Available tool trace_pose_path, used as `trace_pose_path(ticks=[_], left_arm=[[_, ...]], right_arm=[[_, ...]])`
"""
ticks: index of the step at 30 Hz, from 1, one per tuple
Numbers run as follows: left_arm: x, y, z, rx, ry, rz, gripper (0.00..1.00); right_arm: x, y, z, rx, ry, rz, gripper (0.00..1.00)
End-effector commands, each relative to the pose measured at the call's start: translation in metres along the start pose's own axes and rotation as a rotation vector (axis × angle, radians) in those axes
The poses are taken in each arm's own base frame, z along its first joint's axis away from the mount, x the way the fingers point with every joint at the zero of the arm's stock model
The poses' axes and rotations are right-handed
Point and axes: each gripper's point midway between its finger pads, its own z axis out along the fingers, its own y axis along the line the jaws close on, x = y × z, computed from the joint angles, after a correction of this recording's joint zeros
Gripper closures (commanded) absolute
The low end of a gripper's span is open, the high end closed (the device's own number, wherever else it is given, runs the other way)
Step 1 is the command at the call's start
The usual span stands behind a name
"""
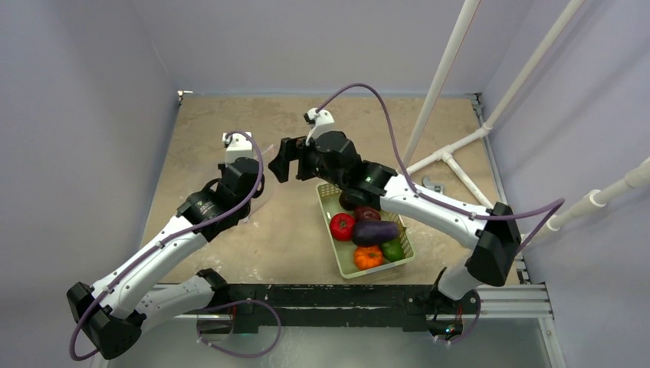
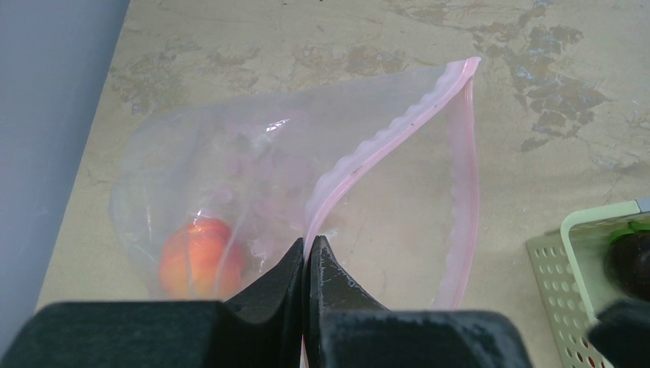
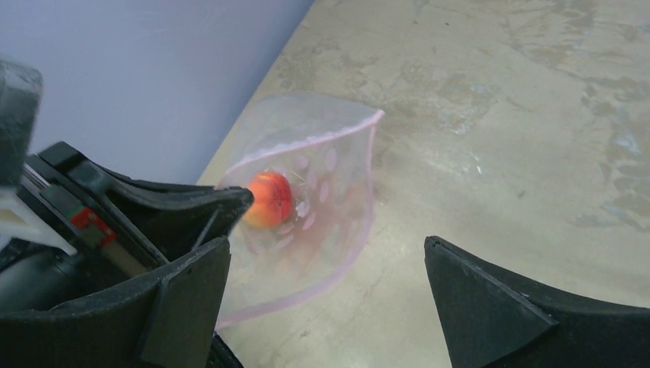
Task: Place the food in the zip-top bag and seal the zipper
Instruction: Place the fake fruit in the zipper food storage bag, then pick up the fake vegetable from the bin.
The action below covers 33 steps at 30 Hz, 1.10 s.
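Pinched the zipper (image 2: 349, 165) with the left gripper (image 2: 306, 249) — hung the right gripper (image 1: 283, 167) spread wide, empty, near the bag's open mouth.

The zip-top bag (image 2: 253, 153) is clear with faint pink dots; its zipper (image 2: 466, 176) is pale pink. The peach (image 2: 201, 257) is orange-red. The basket (image 1: 345, 270) is pale green, perforated. The tomato (image 1: 342, 225) is red, the eggplant (image 1: 374, 231) dark purple, the pumpkin (image 1: 368, 257) orange, the green piece (image 1: 393, 249) bright green. The tabletop (image 1: 283, 230) is beige, mottled with brown staining.
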Motion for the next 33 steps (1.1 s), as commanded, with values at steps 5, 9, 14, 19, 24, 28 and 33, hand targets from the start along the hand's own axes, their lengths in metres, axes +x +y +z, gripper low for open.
trace_pose_path(ticks=[5,9,14,19,24,28,33], left_arm=[[-0.005,-0.002,-0.001,0.009,-0.027,-0.019,1.00],[-0.005,-0.002,0.000,0.008,-0.025,-0.018,1.00],[-0.005,-0.002,0.000,0.009,-0.027,-0.018,1.00],[-0.005,-0.003,-0.001,0.016,-0.027,-0.019,1.00],[-0.006,-0.003,-0.003,0.025,-0.027,-0.023,1.00],[-0.005,-0.005,-0.003,0.037,-0.024,-0.023,1.00],[-0.006,-0.008,-0.005,0.061,-0.025,-0.025,1.00]], right_arm=[[0.008,-0.037,-0.052,0.149,0.012,0.037,0.01],[0.021,-0.053,-0.077,0.203,0.054,0.049,0.01],[0.037,-0.069,-0.108,0.257,0.114,0.066,0.01],[0.056,-0.077,-0.133,0.279,0.192,0.091,0.01],[0.073,-0.088,-0.149,0.325,0.236,0.132,0.01],[0.085,-0.091,-0.162,0.335,0.284,0.165,0.01],[0.093,-0.096,-0.180,0.393,0.318,0.251,0.01]])
